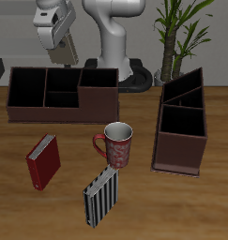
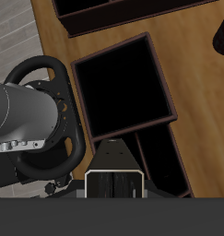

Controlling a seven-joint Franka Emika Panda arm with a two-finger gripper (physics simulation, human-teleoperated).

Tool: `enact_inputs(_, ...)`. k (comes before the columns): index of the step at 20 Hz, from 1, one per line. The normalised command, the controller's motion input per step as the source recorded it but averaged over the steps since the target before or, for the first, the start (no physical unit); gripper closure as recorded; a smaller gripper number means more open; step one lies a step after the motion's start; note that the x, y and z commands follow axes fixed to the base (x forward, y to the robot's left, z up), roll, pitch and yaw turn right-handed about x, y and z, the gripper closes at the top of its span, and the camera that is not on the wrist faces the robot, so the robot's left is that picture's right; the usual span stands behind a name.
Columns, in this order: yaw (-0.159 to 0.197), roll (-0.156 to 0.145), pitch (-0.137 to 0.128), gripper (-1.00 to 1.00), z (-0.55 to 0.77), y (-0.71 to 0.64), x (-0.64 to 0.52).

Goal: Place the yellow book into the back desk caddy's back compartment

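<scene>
The gripper (image 1: 55, 26), its fingers closed on the yellow book (image 1: 52, 42), hangs over the back desk caddy (image 1: 59, 112), and if it lets go off-centre, the book may catch a divider and miss the back compartment (image 1: 61, 77)

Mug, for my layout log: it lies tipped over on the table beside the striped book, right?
Not tipped over: the mug stands upright on the table beside the striped book, as the exterior view shows.
</scene>
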Motion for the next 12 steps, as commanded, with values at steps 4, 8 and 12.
enact_inputs(4,-0.005,-0.026,0.027,1.00,-0.03,-0.10,0.00)
enact_inputs(8,-0.005,-0.014,0.026,1.00,-0.04,-0.09,-0.04)
enact_inputs(12,0.000,-0.032,0.019,1.00,-0.06,-0.12,0.00)
